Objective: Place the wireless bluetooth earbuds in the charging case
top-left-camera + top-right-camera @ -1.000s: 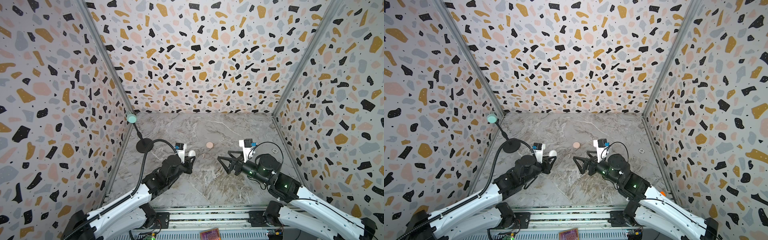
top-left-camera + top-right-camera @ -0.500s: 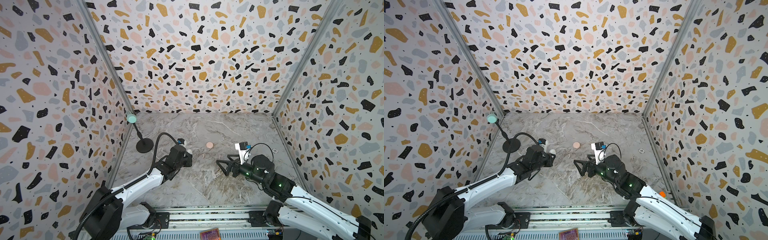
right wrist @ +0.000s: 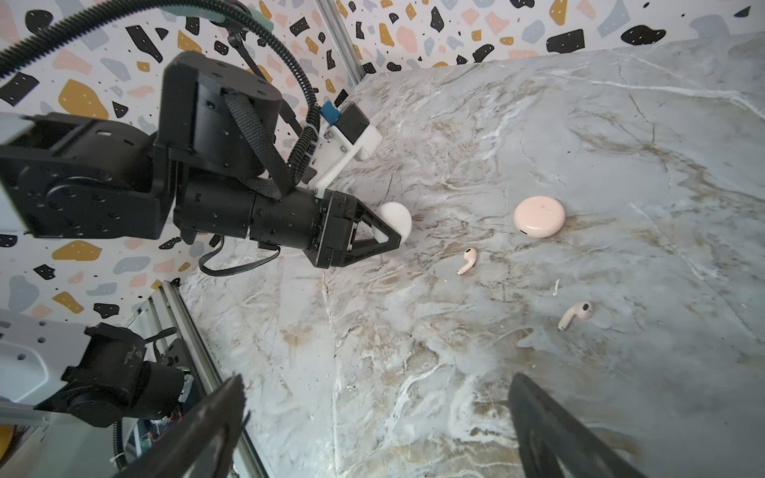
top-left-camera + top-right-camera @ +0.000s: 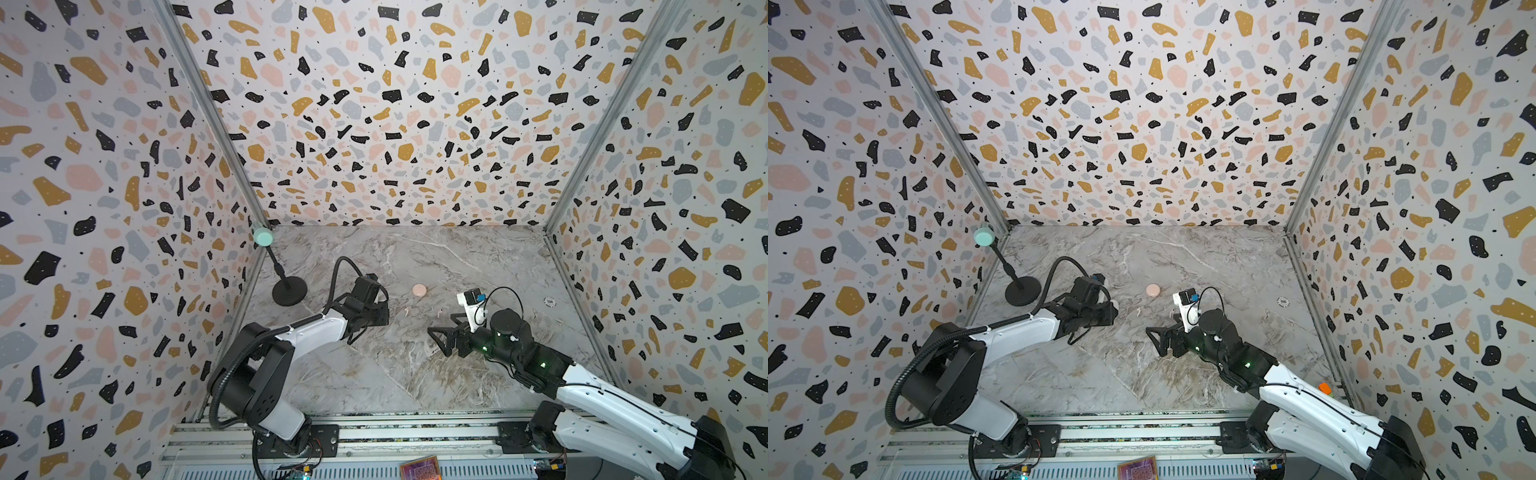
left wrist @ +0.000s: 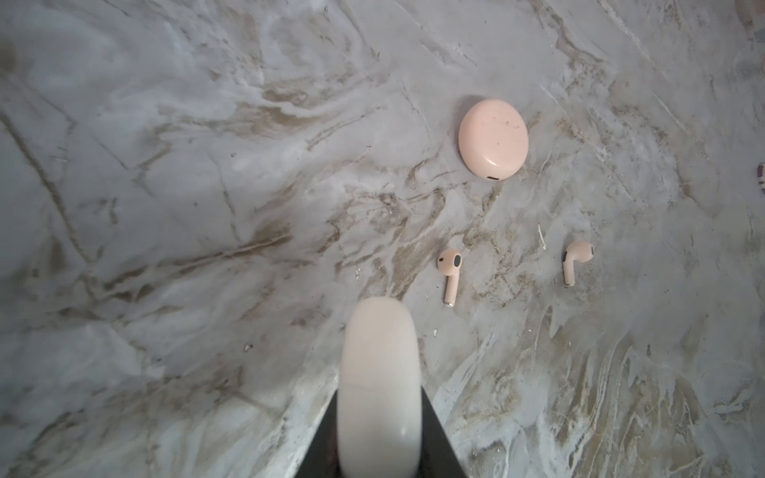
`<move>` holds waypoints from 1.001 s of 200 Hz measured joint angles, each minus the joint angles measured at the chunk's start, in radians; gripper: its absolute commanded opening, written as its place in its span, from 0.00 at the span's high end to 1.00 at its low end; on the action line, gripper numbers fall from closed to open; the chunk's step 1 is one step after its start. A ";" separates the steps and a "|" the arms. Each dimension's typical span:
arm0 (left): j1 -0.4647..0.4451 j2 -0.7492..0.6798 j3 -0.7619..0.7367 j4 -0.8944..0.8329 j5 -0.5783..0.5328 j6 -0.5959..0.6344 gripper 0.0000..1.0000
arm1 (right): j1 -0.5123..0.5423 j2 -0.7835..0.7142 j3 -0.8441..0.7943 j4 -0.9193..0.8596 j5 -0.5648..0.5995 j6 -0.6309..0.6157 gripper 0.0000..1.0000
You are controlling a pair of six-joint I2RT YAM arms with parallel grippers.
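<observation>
On the marble tabletop (image 5: 165, 165), near the shut pink case (image 5: 492, 138), one pink earbud (image 5: 449, 269) and a second pink earbud (image 5: 575, 258) lie loose; left gripper (image 3: 391, 234) clamps the white case (image 3: 397, 217), right gripper (image 3: 376, 385) gapes empty; hazard: tiny buds may skid from a wide pinch.

The pink case (image 5: 492, 138) is smooth plastic with a soft sheen and faint dark scuffs. The pink earbuds (image 5: 450, 269) near it look equally smooth. The table (image 5: 165, 186) under it is marble-patterned, matt and streaked. The white case (image 3: 396, 221) is glossy plastic.
</observation>
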 measured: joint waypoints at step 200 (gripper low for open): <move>0.042 0.133 0.082 -0.093 0.016 -0.037 1.00 | -0.059 0.015 -0.087 0.081 -0.077 -0.052 0.01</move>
